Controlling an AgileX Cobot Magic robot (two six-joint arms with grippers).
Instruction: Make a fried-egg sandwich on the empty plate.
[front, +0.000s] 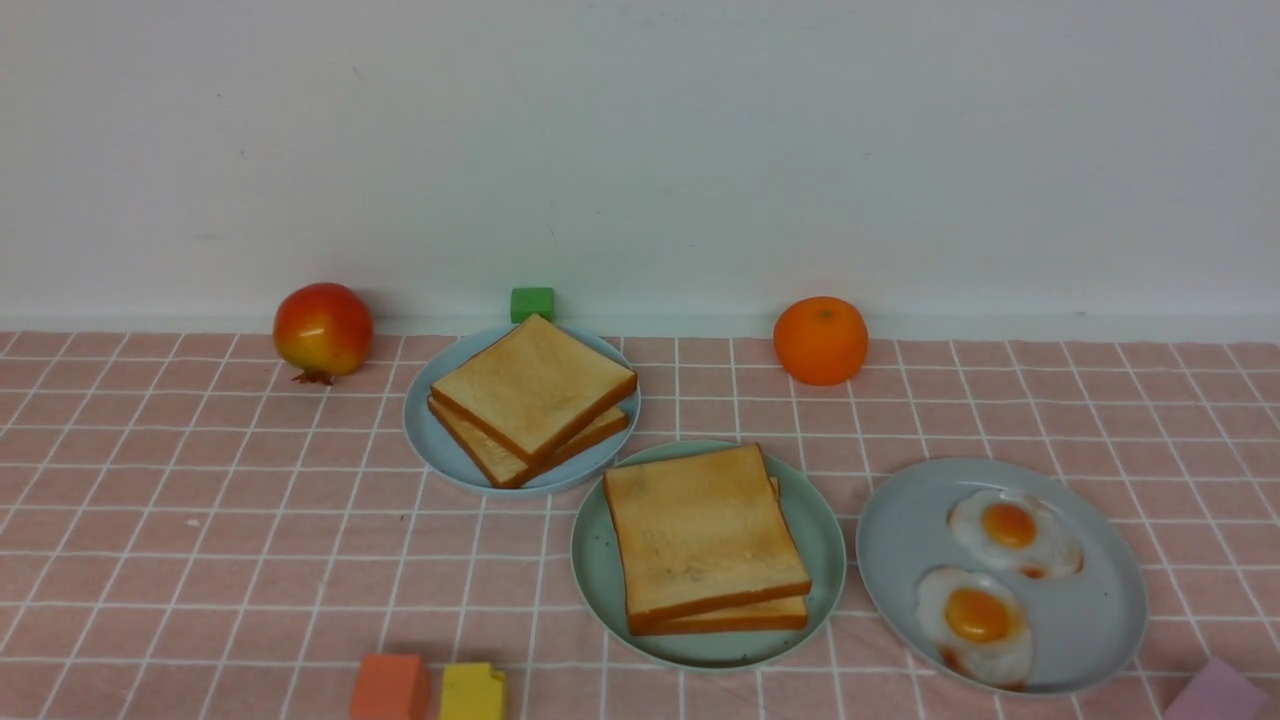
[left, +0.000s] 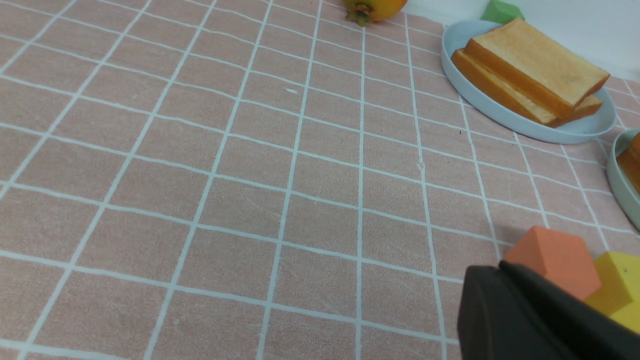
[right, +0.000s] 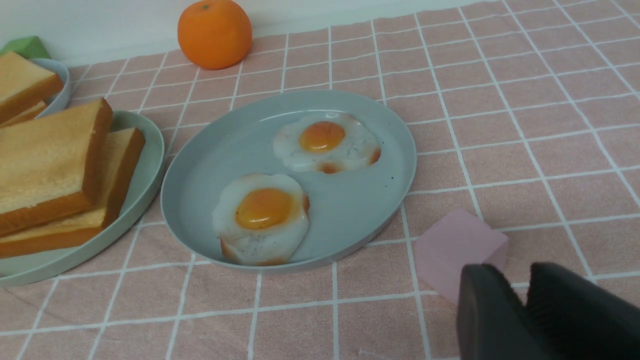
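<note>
- You find the round mint-green matte plate (front: 600, 575) at lower centre of the front frame, bearing the sandwich (front: 705, 540): two square golden-brown toy toast slices stacked slightly askew. Whether an egg lies between them you cannot tell.
- Up and left of it, nearly touching, sits the smaller pale-blue plate (front: 425, 440) with two more toast slices (front: 530, 395).
- At lower right, the grey-blue plate (front: 900, 540) holds two white, orange-yolked fried eggs (front: 1010, 530), just beside the mint plate.
- Along the wall you see a red-yellow pomegranate (front: 322, 330), a small green cube (front: 531, 303) and an orange (front: 820, 340).
- At the bottom edge lie an orange block (front: 390, 688), a yellow block (front: 472, 692) and, at far right, a pale pink block (front: 1215, 695).
- Your left gripper (left: 500, 272), lower right of its wrist frame, has its black fingers pressed together, holding nothing, short of the orange block.
- Your right gripper (right: 520, 280), lower right of its wrist frame, shows a narrow gap between the fingers, empty, near the pink block.
</note>
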